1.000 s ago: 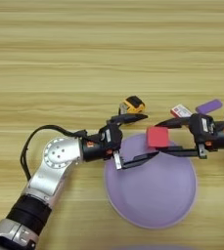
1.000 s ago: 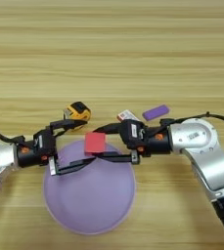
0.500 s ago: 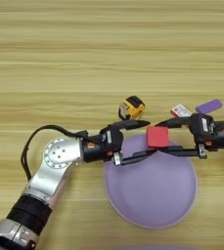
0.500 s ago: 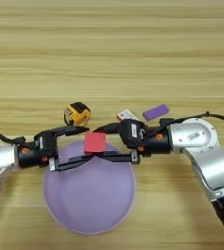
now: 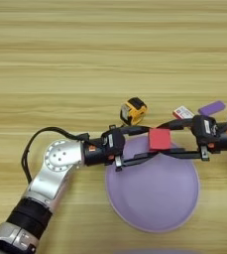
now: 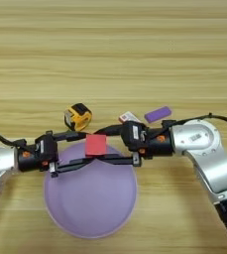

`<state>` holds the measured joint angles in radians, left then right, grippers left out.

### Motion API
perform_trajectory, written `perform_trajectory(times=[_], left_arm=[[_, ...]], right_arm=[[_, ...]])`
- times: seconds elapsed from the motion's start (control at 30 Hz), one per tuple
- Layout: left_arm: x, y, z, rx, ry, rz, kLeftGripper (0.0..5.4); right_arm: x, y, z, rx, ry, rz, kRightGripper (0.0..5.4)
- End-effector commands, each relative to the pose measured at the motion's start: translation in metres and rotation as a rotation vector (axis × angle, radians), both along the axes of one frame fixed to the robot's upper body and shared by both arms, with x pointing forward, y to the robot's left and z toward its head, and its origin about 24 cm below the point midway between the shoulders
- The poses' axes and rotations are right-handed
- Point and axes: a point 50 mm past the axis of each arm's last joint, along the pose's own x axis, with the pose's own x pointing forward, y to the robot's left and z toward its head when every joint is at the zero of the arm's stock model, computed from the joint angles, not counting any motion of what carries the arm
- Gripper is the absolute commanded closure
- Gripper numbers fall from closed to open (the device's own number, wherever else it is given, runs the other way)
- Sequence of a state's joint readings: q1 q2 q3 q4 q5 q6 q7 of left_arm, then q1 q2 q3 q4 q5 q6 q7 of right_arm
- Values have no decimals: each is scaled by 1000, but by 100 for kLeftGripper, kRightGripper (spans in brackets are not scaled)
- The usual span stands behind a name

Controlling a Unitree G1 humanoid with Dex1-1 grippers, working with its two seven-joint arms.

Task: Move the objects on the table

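Observation:
A red cube [image 5: 159, 139] sits over the far rim of the lilac plate [image 5: 152, 203]. My right gripper [image 6: 101, 145] reaches in from the right, one finger along the cube's far side and one along its near side, shut on it. Coming from the left, my left gripper [image 5: 150, 142] is part shut, its fingertips beside the cube's left face. The yellow-and-black tape measure [image 5: 134, 110] lies just beyond the left gripper. A small red-and-white box [image 5: 183, 112] and a flat purple block [image 5: 211, 107] lie beyond the right gripper.
The light-wood table [image 5: 85, 49] stretches bare across the far half. The left arm's silver elbow [image 5: 60, 156] rests at the near left; the right arm's silver elbow [image 6: 199, 139] sits at the right.
My left gripper has closed further. Both grippers and the red cube keep their places, and so does the tape measure.

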<state>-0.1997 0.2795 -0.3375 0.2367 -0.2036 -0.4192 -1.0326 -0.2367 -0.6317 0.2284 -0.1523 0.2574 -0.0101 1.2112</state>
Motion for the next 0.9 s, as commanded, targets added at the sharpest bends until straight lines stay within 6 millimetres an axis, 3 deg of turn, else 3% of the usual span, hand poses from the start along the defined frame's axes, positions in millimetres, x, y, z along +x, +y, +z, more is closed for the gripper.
perform_trajectory(times=[0.03, 0.37, 0.43, 0.9], left_arm=[[0, 0, -1, 5, 4, 1, 297], [0, 0, 0, 4, 1, 3, 297], [0, 0, 0, 2, 0, 5, 297], [1, 0, 0, -3, -5, 15, 316]], right_arm=[[2, 4, 7, -2, -27, 27, 309], [2, 5, 6, -6, -21, 32, 309], [2, 4, 5, -6, -20, 32, 269], [2, 4, 5, 3, -21, 24, 121]])
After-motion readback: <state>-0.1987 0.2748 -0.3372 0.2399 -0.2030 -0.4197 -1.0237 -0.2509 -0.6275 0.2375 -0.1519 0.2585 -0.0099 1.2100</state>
